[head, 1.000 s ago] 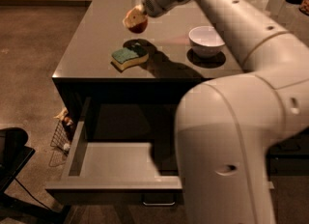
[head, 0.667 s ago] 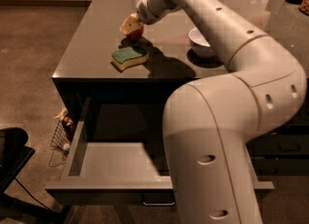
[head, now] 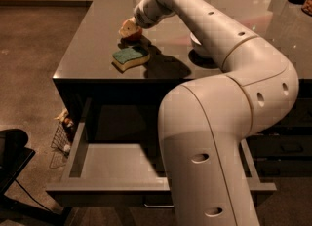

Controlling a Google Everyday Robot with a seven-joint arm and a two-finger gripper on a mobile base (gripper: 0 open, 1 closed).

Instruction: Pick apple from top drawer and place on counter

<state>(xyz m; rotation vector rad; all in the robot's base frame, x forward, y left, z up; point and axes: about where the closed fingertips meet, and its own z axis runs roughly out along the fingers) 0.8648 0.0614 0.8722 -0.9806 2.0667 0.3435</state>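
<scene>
Low over counter (head: 87,49), hand (head: 128,27) releasing red-yellow apple (head: 133,33)

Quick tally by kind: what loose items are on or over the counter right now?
apple: 1, being released by the gripper just behind the sponge
sponge: 1
bowl: 1, mostly hidden behind the arm
Total: 3

A smooth, off-white robot arm (head: 229,122), probably moulded plastic with a soft sheen, reaches over a glossy grey-brown counter (head: 92,49) that mirrors the light. Its gripper (head: 128,27) sits over the counter's left part, against a smooth-skinned red apple (head: 133,34). Just in front lies a sponge (head: 130,57), green top coarse and matt, yellow body porous. The open top drawer (head: 117,164) below is matt grey. The brown floor (head: 29,64) is matt and rough-textured.
</scene>
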